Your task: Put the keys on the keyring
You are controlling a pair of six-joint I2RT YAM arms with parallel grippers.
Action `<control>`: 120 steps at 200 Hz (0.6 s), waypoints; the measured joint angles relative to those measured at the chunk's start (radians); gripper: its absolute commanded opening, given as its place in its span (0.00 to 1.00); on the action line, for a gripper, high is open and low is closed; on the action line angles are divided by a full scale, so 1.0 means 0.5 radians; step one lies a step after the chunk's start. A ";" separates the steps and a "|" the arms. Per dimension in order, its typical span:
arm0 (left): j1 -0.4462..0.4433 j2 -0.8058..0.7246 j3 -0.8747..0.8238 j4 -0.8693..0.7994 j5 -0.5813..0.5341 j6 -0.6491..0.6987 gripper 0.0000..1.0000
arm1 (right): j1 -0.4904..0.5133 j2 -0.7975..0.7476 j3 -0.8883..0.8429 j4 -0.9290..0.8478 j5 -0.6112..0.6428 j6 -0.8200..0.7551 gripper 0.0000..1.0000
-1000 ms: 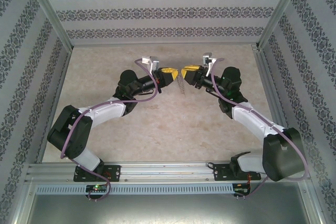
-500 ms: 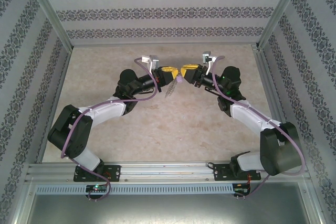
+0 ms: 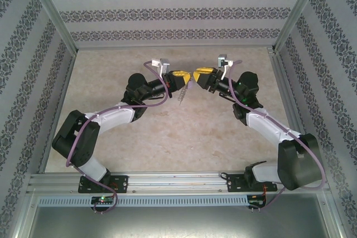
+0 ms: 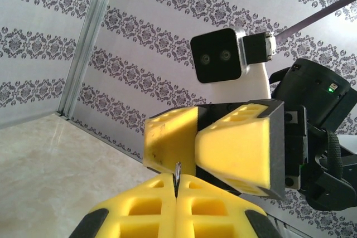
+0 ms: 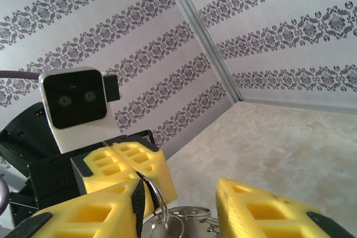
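Observation:
My two grippers meet tip to tip above the middle of the table. The left gripper (image 3: 182, 76) (image 4: 177, 187) is shut on the thin edge of the grey metal keyring (image 4: 177, 172). Seen from the right wrist, the keyring's loop (image 5: 160, 200) curves out of the left gripper's yellow fingers (image 5: 134, 163), with smaller metal rings (image 5: 189, 215) below it. The right gripper (image 3: 198, 75) (image 5: 181, 193) is open, one finger on each side of those rings. The chain (image 3: 181, 94) hangs under the tips. A small lilac bit (image 3: 190, 83) between the tips looks like the key, too small to be sure.
Patterned walls close in the beige table (image 3: 167, 137) on three sides, with metal corner posts (image 3: 53, 12). Both arms reach in from the rail at the near edge (image 3: 178, 182). The right wrist camera block (image 4: 217, 55) faces the left one.
The right gripper's jaws have spread a little. The hanging chain has swung left, under the left gripper's tip. Both grippers stay tip to tip.

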 measured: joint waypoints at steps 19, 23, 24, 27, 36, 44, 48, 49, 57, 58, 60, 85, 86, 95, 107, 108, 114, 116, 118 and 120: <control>0.000 0.000 0.001 0.002 0.001 -0.007 0.00 | 0.000 -0.001 0.000 0.013 -0.001 0.015 0.39; 0.000 0.000 0.001 0.002 0.001 -0.008 0.00 | 0.001 -0.001 0.000 0.014 -0.002 0.015 0.39; 0.000 0.000 0.001 0.002 0.001 -0.008 0.00 | 0.001 -0.001 0.000 0.014 -0.002 0.015 0.39; 0.000 0.000 0.001 0.002 0.001 -0.008 0.00 | 0.001 -0.001 0.000 0.015 -0.002 0.016 0.39; 0.000 0.000 0.001 0.001 0.001 -0.010 0.00 | 0.002 -0.001 0.000 0.021 -0.002 0.020 0.39; 0.000 0.000 0.001 0.002 0.001 -0.014 0.00 | 0.004 0.000 0.000 0.027 -0.008 0.021 0.38; 0.000 0.000 0.001 0.002 0.001 -0.017 0.00 | 0.005 0.000 0.000 0.030 -0.008 0.021 0.38; 0.000 0.000 0.001 0.002 0.001 -0.017 0.00 | 0.005 0.000 0.000 0.031 -0.008 0.022 0.38; 0.000 0.000 0.001 0.002 0.001 -0.022 0.00 | 0.014 0.003 0.000 0.043 -0.008 0.022 0.38; 0.000 0.000 0.001 0.002 0.001 -0.022 0.00 | 0.014 0.004 0.000 0.043 -0.008 0.022 0.38; 0.000 0.000 0.001 0.002 0.001 -0.023 0.00 | 0.015 0.005 0.000 0.046 -0.009 0.022 0.37; 0.000 0.000 0.001 0.003 0.001 -0.032 0.00 | 0.057 0.044 0.000 0.074 -0.022 0.023 0.35; 0.000 0.000 0.001 0.003 0.001 -0.033 0.00 | 0.059 0.046 0.000 0.075 -0.022 0.022 0.35; 0.000 0.000 0.001 0.004 0.001 -0.037 0.00 | 0.071 0.063 0.000 0.080 -0.026 0.024 0.33; 0.000 0.001 0.001 0.003 -0.001 -0.037 0.00 | 0.072 0.082 0.000 0.091 -0.035 0.027 0.27; 0.000 0.001 0.001 0.003 -0.001 -0.037 0.00 | 0.072 0.082 0.000 0.093 -0.035 0.030 0.27; 0.001 0.005 0.001 0.003 -0.002 -0.037 0.00 | 0.071 0.084 0.000 0.101 -0.039 0.037 0.25; 0.001 0.005 0.001 0.003 -0.003 -0.037 0.00 | 0.071 0.085 0.000 0.103 -0.042 0.045 0.24; 0.001 0.007 0.001 0.003 -0.003 -0.037 0.00 | 0.071 0.085 0.000 0.102 -0.043 0.044 0.23; 0.001 0.008 0.001 0.003 -0.002 -0.037 0.00 | 0.071 0.085 0.000 0.104 -0.044 0.043 0.22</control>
